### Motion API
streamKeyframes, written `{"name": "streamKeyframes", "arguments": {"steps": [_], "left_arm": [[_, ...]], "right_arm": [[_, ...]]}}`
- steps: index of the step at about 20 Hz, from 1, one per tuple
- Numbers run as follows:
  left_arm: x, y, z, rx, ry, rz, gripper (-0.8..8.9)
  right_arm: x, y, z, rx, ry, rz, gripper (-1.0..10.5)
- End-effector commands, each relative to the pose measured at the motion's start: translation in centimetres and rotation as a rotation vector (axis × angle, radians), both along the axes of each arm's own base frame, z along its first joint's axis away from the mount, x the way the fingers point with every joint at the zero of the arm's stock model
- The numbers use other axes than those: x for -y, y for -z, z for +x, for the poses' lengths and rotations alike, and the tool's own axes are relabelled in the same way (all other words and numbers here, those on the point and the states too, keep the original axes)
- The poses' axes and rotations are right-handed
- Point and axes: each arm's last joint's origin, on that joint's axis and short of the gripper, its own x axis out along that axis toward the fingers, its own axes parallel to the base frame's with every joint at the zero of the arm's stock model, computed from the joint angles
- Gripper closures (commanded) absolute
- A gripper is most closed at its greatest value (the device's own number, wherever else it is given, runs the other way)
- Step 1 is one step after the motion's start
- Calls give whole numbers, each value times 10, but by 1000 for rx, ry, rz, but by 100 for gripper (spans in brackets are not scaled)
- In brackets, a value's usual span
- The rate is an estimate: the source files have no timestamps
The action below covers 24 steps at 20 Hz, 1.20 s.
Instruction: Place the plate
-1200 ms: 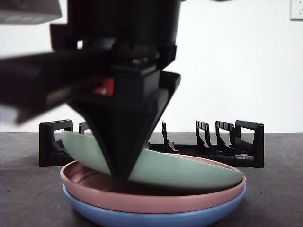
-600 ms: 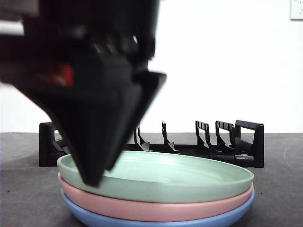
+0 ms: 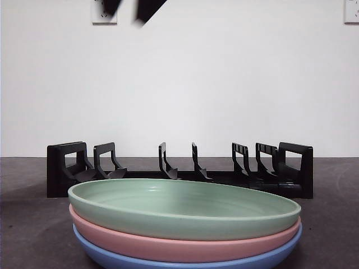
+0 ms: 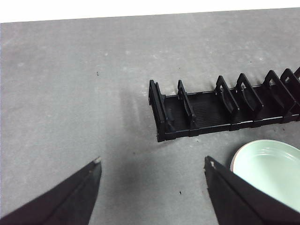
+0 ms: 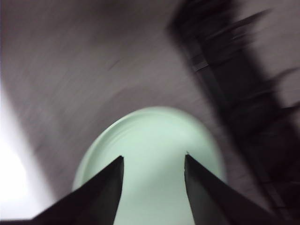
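**Pincer gone up, plate stacked**

Right pincer (image 5: 152,161) has lifted off, jaws apart, holding nothing, above the pale green round plate (image 3: 184,207). Plate lies flat atop the pink plate (image 3: 168,245) and blue plate (image 3: 185,262) on the dark grey bench (image 3: 28,224). Behind: black slotted dish rack (image 3: 179,171). Left pincer (image 4: 152,164) wide open, empty.

The front camera sits low at table height, close to the stacked plates (image 3: 185,216), facing level across them to the black rack (image 3: 179,171) and the far wall. The left wrist camera looks down from higher up on the rack (image 4: 225,110) and the green plate's (image 4: 269,171) edge. The right wrist camera hangs above that same plate (image 5: 150,164); its picture is blurred.
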Motion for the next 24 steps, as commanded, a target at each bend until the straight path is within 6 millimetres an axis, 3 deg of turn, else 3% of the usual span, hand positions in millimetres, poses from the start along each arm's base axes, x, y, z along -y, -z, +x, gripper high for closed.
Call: {"name": "streamKeyframes", "arguments": {"steps": [1, 5, 7, 10, 13, 14, 15, 24], "left_arm": [[0, -5, 0, 23, -1, -15, 469], [0, -5, 0, 24, -1, -15, 469], [0, -5, 0, 24, -1, -15, 469], [0, -6, 0, 26, -1, -16, 469], [0, -6, 0, 26, -1, -16, 480], [0, -6, 0, 26, 0, -15, 593], [0, -5, 0, 23, 1, -12, 805], [0, -6, 0, 32, 1, -16, 806]], "right_arm": [[27, -21, 26, 43, 126, 89, 740], [100, -30, 68, 71, 346, 136, 740], [132, -29, 71, 76, 403, 163, 740], [162, -28, 64, 86, 465, 155, 740], [172, -28, 59, 66, 492, 125, 744], [173, -28, 59, 59, 492, 119, 837], [173, -27, 59, 57, 491, 116, 944], [174, -31, 56, 76, 499, 139, 928]]}}
